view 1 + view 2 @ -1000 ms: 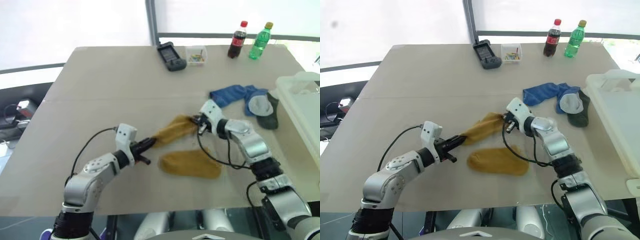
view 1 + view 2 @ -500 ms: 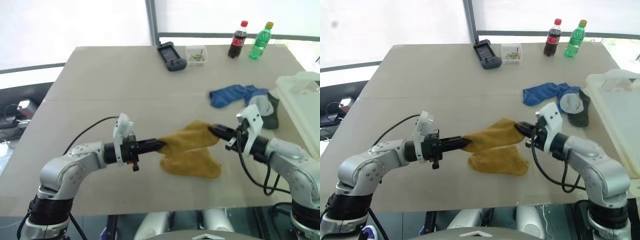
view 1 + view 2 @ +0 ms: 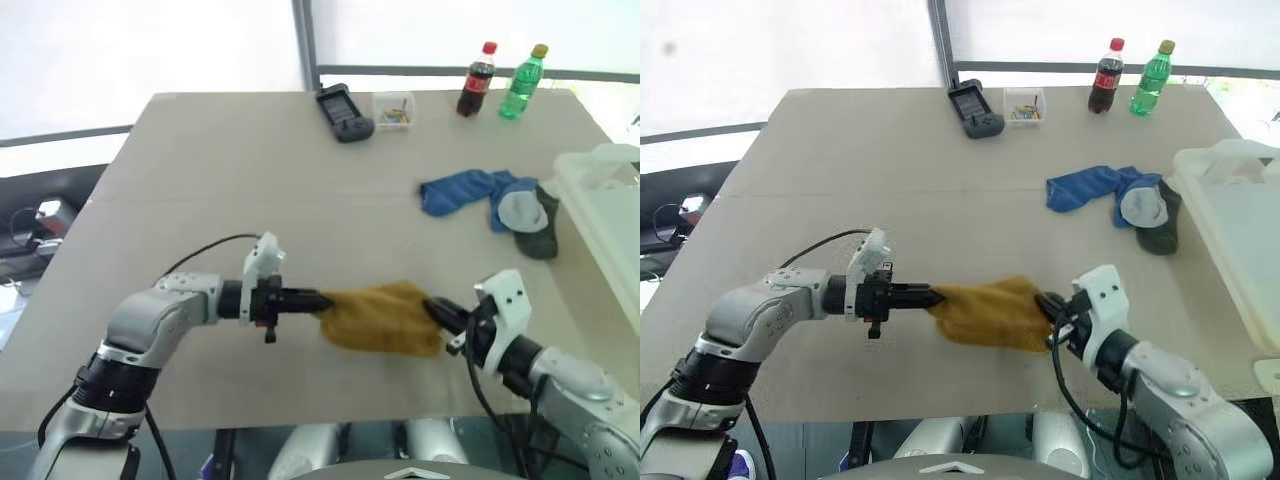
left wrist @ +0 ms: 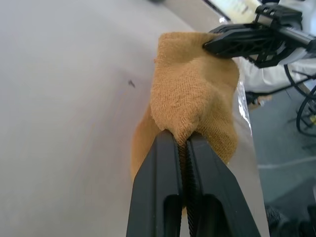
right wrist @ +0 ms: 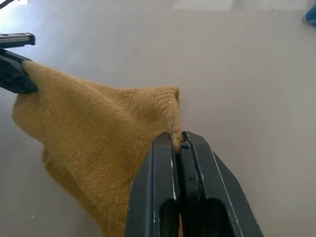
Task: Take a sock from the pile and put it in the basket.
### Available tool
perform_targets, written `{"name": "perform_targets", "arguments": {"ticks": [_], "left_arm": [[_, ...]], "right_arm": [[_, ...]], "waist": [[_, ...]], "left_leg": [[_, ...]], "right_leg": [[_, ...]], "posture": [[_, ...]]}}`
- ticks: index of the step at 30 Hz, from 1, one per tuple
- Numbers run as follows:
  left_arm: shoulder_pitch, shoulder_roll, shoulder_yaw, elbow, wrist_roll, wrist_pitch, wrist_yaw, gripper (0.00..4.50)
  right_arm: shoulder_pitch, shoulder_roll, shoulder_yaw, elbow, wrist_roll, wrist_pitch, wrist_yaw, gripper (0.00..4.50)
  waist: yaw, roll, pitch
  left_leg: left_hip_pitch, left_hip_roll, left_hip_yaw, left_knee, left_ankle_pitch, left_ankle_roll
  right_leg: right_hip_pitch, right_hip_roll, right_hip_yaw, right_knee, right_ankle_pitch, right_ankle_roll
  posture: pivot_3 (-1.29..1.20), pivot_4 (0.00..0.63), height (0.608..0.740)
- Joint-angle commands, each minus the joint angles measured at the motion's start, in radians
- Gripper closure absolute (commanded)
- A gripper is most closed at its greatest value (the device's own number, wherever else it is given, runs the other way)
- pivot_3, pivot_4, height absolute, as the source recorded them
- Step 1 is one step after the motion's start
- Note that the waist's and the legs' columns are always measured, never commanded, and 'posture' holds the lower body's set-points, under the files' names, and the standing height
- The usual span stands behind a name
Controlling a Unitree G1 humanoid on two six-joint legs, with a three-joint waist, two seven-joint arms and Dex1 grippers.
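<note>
- Left tool (image 3: 318, 301) is pressed together on the left edge of a mustard sock (image 3: 385, 318); right tool (image 3: 436, 310) pinches its right edge.
- The sock hangs between them over the near part of the bench (image 3: 230, 180); whether it touches the bench I cannot tell.
- A blue sock (image 3: 462, 190) and a dark grey sock (image 3: 530, 222) lie far right, near the basket (image 3: 608, 215) at the right edge.
- Two bottles (image 3: 496, 80) stand at the far edge.
</note>
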Motion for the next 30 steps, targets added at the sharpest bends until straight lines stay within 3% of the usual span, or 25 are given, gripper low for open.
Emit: {"name": "perform_targets", "arguments": {"ticks": [1,13,14,17,24,30], "left_arm": [[-0.028,0.028,-0.043,0.016,0.065,-0.066,-0.067,4.47],[0.02,-0.024,-0.104,0.0,0.178,-0.155,-0.036,4.47],[0.021,-0.031,-0.102,-0.002,0.18,-0.153,-0.028,4.15],[0.026,-0.044,-0.099,-0.004,0.192,-0.159,-0.012,3.13],[0.039,-0.069,-0.062,-0.009,0.199,-0.192,0.045,0.43],[0.094,-0.044,0.047,-0.088,0.104,-0.148,0.046,0.43]], "right_arm": [[0.031,-0.009,0.014,-0.049,0.007,-0.049,-0.014,4.48],[0.124,-0.114,0.169,0.157,-0.141,-0.222,0.023,4.48],[0.124,-0.128,0.182,0.176,-0.162,-0.248,0.03,4.5],[0.125,-0.143,0.177,0.208,-0.187,-0.309,0.042,3.59],[0.137,-0.159,0.125,0.162,-0.164,-0.33,0.051,0.8],[0.132,-0.18,0.023,0.082,-0.065,-0.358,0.111,0.8]], "waist": [[0.001,0.0,0.0],[0.014,0.0,0.0],[0.014,-0.001,0.0],[0.014,-0.001,-0.001],[0.016,-0.001,-0.001],[0.013,-0.001,0.0]], "left_leg": [[0.001,0.0,0.0,0.0,0.0,0.0],[0.001,0.0,0.0,0.0,0.0,0.0],[0.001,0.0,0.0,0.0,0.0,0.0],[0.002,0.0,0.0,0.001,0.0,0.0],[0.002,0.0,0.0,0.001,0.0,0.0],[0.001,0.0,0.0,0.0,0.0,0.0]], "right_leg": [[0.0,0.0,0.0,0.0,0.0,0.0],[0.0,0.0,0.0,0.0,0.0,0.0],[0.0,0.0,0.0,0.0,0.0,0.0],[0.002,0.0,0.0,0.0,0.0,0.0],[0.002,0.0,0.0,0.0,0.0,0.0],[0.002,0.0,0.0,0.0,0.0,0.0]], "posture": [[0.0,0.15,0.74],[0.0,0.15,0.74],[0.0,0.15,0.74],[0.0,0.15,0.74],[0.0,0.15,0.74],[0.0,0.15,0.74]]}}
